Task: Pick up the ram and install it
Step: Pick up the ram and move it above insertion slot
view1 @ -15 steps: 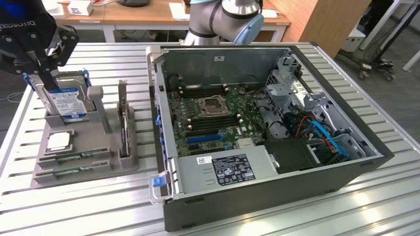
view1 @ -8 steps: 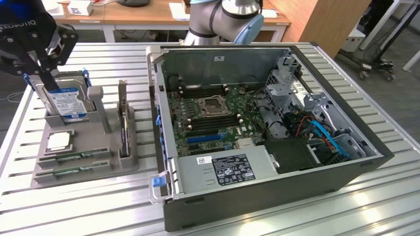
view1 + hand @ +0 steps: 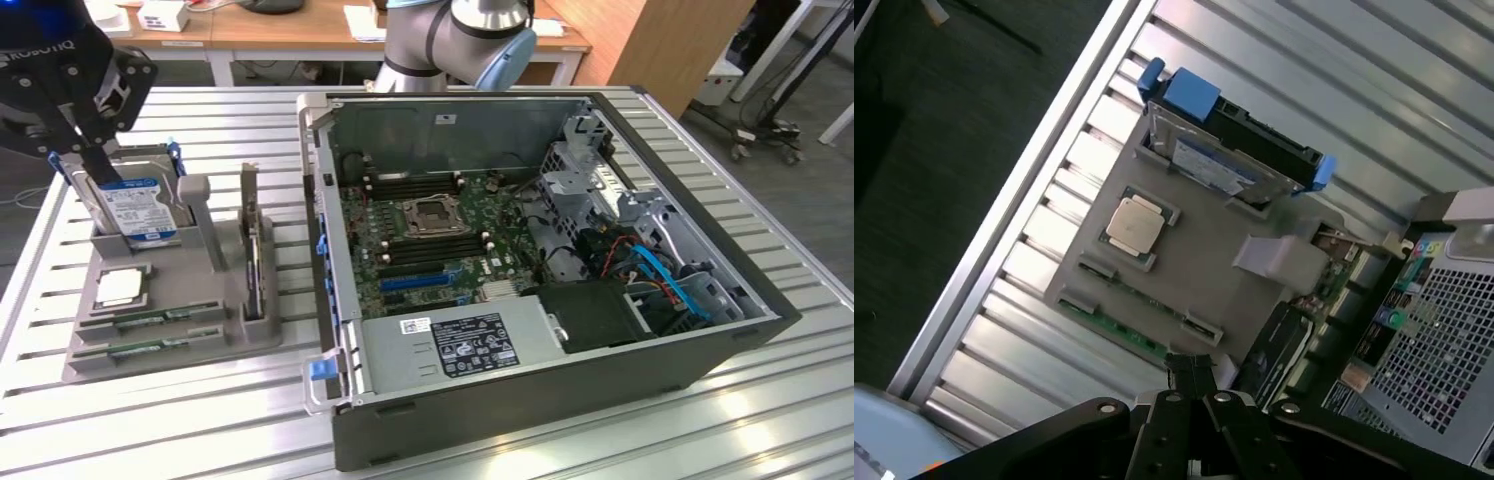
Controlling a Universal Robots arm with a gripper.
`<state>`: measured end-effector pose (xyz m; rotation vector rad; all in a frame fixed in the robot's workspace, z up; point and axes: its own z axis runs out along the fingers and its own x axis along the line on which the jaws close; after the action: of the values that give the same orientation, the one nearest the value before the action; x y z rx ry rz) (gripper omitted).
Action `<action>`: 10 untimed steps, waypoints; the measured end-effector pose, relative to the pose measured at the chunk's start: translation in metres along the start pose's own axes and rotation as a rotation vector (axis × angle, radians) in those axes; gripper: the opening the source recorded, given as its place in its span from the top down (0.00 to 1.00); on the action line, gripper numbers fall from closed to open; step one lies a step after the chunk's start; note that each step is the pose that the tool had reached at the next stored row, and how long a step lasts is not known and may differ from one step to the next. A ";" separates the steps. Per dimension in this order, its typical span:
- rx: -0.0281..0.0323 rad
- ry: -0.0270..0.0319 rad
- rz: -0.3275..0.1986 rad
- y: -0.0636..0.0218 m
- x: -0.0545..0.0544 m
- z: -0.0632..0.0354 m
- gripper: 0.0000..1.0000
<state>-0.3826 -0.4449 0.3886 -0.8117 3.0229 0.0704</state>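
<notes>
1. Closest to your wrist camera is the black two-fingered hand (image 3: pixel 1192 365), its fingers pressed together with nothing between them.
2. Seen from the exterior view, that hand (image 3: pixel 74 140) hangs above the far end of the grey plastic tray (image 3: pixel 214 335), near the silver blue-labelled hard drive (image 3: pixel 138 210) that stands upright in it.
3. Your target, the ram (image 3: pixel 134 350), a long thin green circuit-board stick with small dark chips, stands on its long edge in the tray's outermost slot, apart from the hand.
4. A second green stick (image 3: pixel 154 318) lies just beside it, and the square silver processor chip (image 3: pixel 120 287) sits between those sticks and the hard drive.
5. To the exterior view's right, the open black computer case (image 3: pixel 534 440) rests on the slatted aluminium desk (image 3: pixel 747 420). Its long black memory slots (image 3: pixel 400 182) lie beside the processor socket.
6. Risk, as I judge it: if you descend with the fingers shut as they are, they would press on the ram's board rather than straddle it.
7. With the second stick so near, a finger could catch or lift the wrong one.
8. A grip off the ram's middle would probably let so thin a board tilt. It might then meet a memory slot crooked and jam, or clip the case wall going in.
</notes>
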 end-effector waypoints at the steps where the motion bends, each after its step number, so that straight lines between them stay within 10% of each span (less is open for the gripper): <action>1: -0.0003 0.0005 -0.014 0.0000 0.000 0.0001 0.91; 10: -0.0025 0.0056 -0.132 0.0000 0.000 0.0006 0.91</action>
<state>-0.3825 -0.4449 0.3880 -1.0101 2.9657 0.0707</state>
